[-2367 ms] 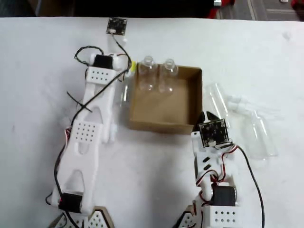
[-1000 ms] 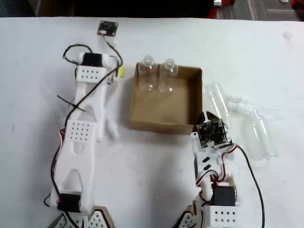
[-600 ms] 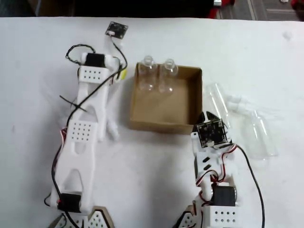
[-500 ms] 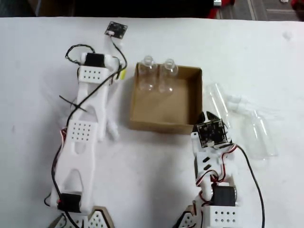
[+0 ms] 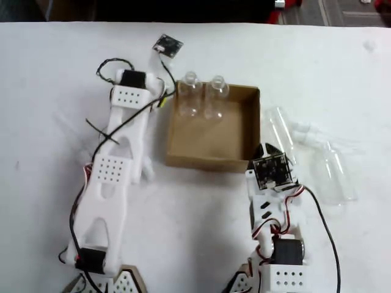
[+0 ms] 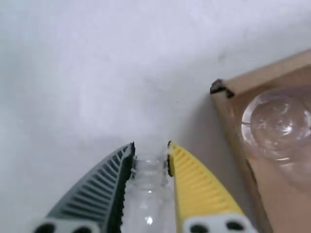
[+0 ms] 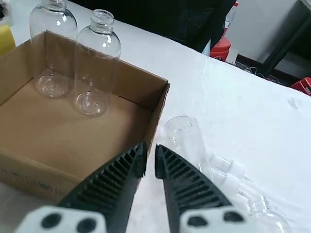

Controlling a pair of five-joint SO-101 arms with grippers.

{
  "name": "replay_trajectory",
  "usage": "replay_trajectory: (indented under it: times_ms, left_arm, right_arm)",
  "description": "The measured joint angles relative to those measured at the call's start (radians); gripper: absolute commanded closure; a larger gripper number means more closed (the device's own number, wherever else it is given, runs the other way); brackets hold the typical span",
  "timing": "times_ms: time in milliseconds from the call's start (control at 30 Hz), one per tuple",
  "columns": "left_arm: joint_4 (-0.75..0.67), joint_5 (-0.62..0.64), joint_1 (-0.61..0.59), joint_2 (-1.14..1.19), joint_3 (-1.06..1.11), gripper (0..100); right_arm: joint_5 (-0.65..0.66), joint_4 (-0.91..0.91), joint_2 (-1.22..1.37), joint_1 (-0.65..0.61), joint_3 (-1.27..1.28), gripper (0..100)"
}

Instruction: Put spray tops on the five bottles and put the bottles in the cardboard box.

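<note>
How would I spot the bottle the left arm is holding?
Find the cardboard box mid-table; just outside its far left corner is the left gripper. The bottle is pinched at its neck between grey and yellow fingers, unlike the two bottles standing in the box.

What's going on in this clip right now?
The left gripper is shut on the neck of a clear bottle with no spray top, just outside the far left corner of the cardboard box. Two uncapped bottles stand inside along the far wall. The right gripper sits empty by the near right corner, with loose bottles and spray tops lying on the table to its right.
</note>
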Motion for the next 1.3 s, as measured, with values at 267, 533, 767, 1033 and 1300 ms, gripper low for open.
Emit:
replay_trajectory:
  times_ms: [267, 533, 767, 1033, 1300]
  left_arm:
    - [0.121, 0.034, -0.003, -0.086, -0.037, 98]
    - [0.261, 0.043, -0.003, -0.325, -0.038, 98]
    - [0.267, 0.043, -0.003, -0.548, -0.038, 98]
    - [0.267, 0.043, 0.011, -0.891, -0.040, 98]
    - [0.267, 0.043, 0.014, -1.198, -0.043, 98]
  right_arm:
    - [0.000, 0.000, 0.000, 0.000, 0.000, 97.8]
    - [0.000, 0.000, 0.000, 0.002, 0.000, 97.8]
    - [0.000, 0.000, 0.000, 0.000, 0.000, 97.8]
    - [0.000, 0.000, 0.000, 0.000, 0.000, 97.8]
    - [0.000, 0.000, 0.000, 0.000, 0.000, 97.8]
